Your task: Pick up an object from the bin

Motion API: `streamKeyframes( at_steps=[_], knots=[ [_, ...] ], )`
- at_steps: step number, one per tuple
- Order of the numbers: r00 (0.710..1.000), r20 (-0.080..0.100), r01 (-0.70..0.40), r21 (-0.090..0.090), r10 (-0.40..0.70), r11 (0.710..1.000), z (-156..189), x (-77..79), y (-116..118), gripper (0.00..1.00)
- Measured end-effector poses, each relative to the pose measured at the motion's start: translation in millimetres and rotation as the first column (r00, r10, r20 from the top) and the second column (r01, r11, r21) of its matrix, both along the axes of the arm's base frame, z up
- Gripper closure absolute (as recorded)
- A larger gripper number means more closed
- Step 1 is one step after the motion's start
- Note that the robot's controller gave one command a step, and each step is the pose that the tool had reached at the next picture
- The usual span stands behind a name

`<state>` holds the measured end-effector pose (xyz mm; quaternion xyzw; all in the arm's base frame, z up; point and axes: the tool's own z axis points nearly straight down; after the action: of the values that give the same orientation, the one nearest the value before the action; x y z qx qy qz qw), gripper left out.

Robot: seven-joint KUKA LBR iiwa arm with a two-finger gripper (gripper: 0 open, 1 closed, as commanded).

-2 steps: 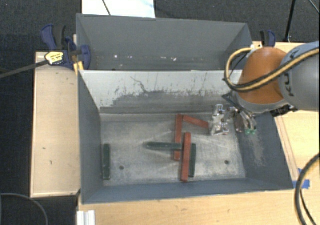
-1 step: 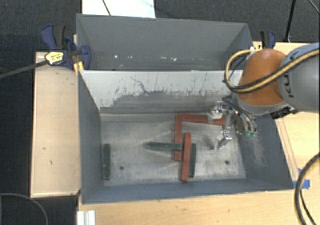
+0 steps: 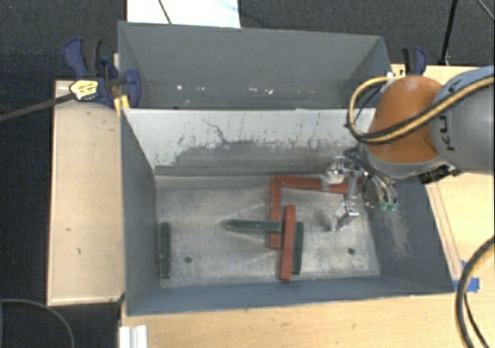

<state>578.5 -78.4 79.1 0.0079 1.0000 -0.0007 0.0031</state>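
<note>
- While my arm reaches in from the right, my pincer (image 3: pixel 346 213) hangs low over the right part of the floor of the grey metal bin (image 3: pixel 247 68).
- I cannot tell if my pincer is open or closed.
- My round orange cover (image 3: pixel 402 118) sits above the pincer, near the bin's right wall, and yellow and black cables (image 3: pixel 362 103) loop around it.
- The thing nearest to my pincer is a flat red-brown L-shaped piece (image 3: pixel 276 196). It lies on the bin floor near the back wall, a bit right of the middle.
- One leg of the L runs to the right, and its end is just beside my pincer. I cannot tell if they touch.
- The other leg of the L runs toward the front of the bin.
- A straight red-brown bar (image 3: pixel 288 252) lies near the front, next to that leg.
- A short dark green bar (image 3: pixel 298 250) lies right against the red-brown bar, on its right side.
- A long dark green stick (image 3: pixel 247 225) lies flat in the middle, and its right end meets the red-brown things.
- Another dark green bar (image 3: pixel 164 250) lies alone by the left wall, well apart from my pincer.
</note>
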Motion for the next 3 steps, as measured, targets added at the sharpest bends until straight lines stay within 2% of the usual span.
streamKeyframes(
  at_steps=[1,2,3],
  knots=[
    [0.999,0.004,0.034,-0.005,-0.034,0.999,-2,13.9,24,0.00],
    [0.998,0.002,0.068,0.001,-0.068,0.998,-2,17.0,40,0.00],
    [0.997,0.010,0.076,0.001,-0.076,0.997,-1,10.3,41,0.00]
  ],
)
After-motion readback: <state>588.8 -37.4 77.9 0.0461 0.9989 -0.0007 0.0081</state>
